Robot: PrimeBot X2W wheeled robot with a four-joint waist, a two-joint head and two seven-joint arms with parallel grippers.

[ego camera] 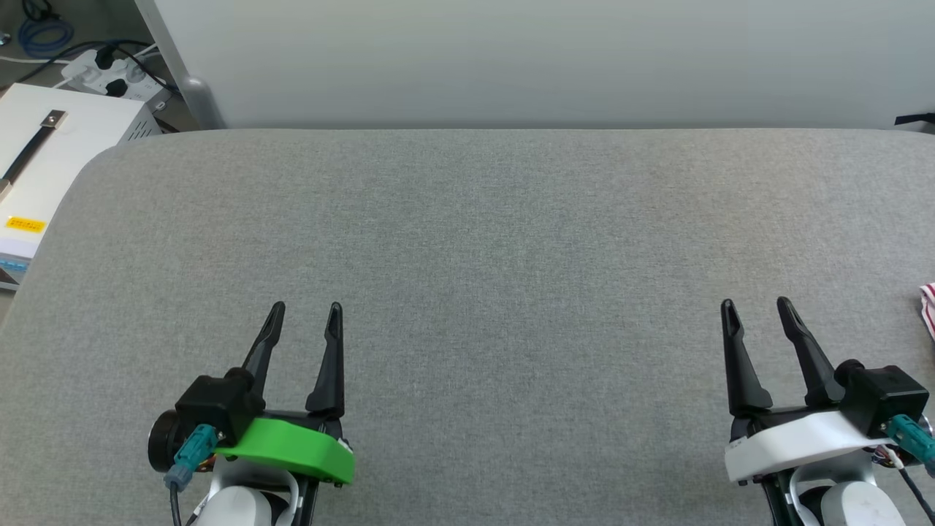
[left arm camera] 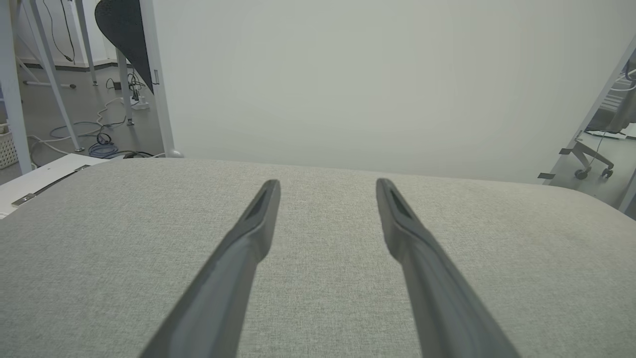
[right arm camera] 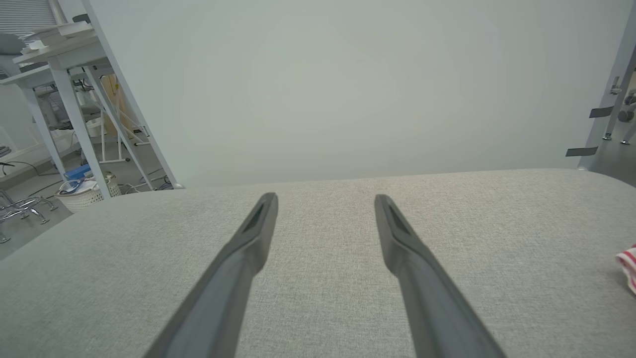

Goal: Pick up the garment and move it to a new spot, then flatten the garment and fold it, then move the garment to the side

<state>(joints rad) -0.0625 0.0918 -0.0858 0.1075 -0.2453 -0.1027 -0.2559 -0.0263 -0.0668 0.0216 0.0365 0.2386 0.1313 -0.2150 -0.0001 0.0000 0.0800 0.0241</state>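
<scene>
the grey cloth-covered counter (ego camera: 511,241) takes up most of the head view, with a pale backdrop panel (ego camera: 511,58) standing along its far edge and a white box (ego camera: 66,139) beside its left corner. the broad middle of the counter, where flattening and folding would be done, shows bare grey fabric

the left claw (ego camera: 305,310) hovers well above the counter at the near left and the right claw (ego camera: 756,305) at the near right, well apart from each other. each has its two dark fingers spread apart with nothing between them, and both point toward the far edge

the garment (ego camera: 928,310) appears as a small sliver of red-and-white striped trim at the far right edge of the counter, to the right of the right claw and not touching it. the right wrist view catches the same scrap low at its right edge. too little of it shows to tell whether it is folded or crumpled

judging by this, no step is under way: either nothing has been picked up and the whole job is left, or the garment already sits at the side and the work is done; the pictures do not settle which
</scene>
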